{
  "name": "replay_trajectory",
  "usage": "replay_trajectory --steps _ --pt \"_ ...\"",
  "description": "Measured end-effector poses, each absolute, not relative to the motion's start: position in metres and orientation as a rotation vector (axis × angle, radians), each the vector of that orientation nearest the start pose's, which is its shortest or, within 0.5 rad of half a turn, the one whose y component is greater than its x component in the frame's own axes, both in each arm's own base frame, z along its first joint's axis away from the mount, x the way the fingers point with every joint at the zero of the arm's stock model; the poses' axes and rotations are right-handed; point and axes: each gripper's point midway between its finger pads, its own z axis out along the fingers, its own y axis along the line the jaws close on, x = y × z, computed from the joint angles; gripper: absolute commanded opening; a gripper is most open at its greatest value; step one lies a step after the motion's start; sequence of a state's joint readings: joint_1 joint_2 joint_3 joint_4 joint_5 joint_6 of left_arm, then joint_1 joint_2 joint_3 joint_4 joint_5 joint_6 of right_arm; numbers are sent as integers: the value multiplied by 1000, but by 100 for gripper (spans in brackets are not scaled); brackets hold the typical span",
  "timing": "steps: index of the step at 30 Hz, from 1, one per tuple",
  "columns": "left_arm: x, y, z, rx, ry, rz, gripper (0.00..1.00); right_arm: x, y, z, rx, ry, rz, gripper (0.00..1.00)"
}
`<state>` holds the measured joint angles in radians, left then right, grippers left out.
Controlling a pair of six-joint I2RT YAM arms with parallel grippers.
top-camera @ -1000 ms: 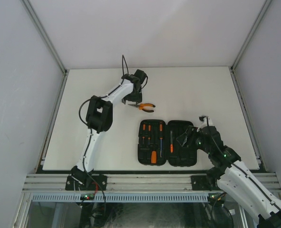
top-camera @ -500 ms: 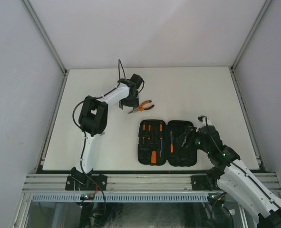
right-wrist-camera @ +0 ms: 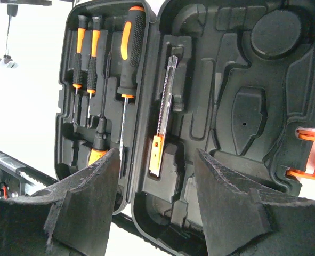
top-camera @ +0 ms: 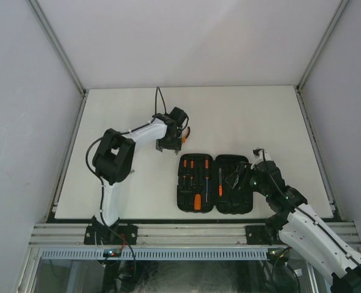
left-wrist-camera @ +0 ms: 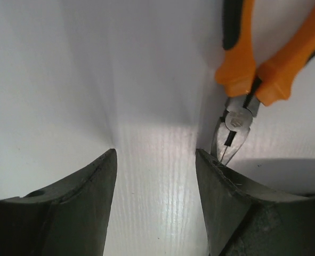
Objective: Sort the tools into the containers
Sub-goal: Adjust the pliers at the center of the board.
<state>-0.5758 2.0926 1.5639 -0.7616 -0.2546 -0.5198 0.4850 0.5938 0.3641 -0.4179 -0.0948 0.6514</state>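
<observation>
The needle-nose pliers (left-wrist-camera: 253, 64), orange-and-black handled, lie on the white table at the upper right of the left wrist view. Their metal nose (left-wrist-camera: 233, 130) ends against the outer side of my right finger. My left gripper (left-wrist-camera: 154, 160) is open low over bare table, with nothing between its fingers. From above, the left gripper (top-camera: 170, 140) covers most of the pliers. The black case (top-camera: 232, 201) lies open, with thin screwdrivers (right-wrist-camera: 85, 53), a thick screwdriver (right-wrist-camera: 130, 48) and a slim orange-tabbed tool (right-wrist-camera: 165, 101) in its slots. My right gripper (right-wrist-camera: 156, 160) hovers open over the case (right-wrist-camera: 253, 106).
Orange latches (right-wrist-camera: 306, 154) stick out from the case's right edge. The white table (top-camera: 259, 116) is walled at the back and on both sides. An aluminium rail (top-camera: 186, 235) runs along the near edge, close below the case.
The left gripper has swung over the pliers, which turned and slid left, and its jaws have narrowed a little. The right arm has hardly moved.
</observation>
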Motion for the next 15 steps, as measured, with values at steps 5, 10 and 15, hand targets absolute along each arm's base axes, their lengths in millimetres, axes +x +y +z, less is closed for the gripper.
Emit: replay_trajectory --steps 5,10,15 --pt "370 -216 37 32 2724 63 64 184 144 91 137 2302 716 57" --pt "385 -222 76 -1 2608 -29 67 184 144 91 138 2302 718 57" --pt "392 -234 81 2 2584 -97 70 183 145 90 136 2308 716 56"
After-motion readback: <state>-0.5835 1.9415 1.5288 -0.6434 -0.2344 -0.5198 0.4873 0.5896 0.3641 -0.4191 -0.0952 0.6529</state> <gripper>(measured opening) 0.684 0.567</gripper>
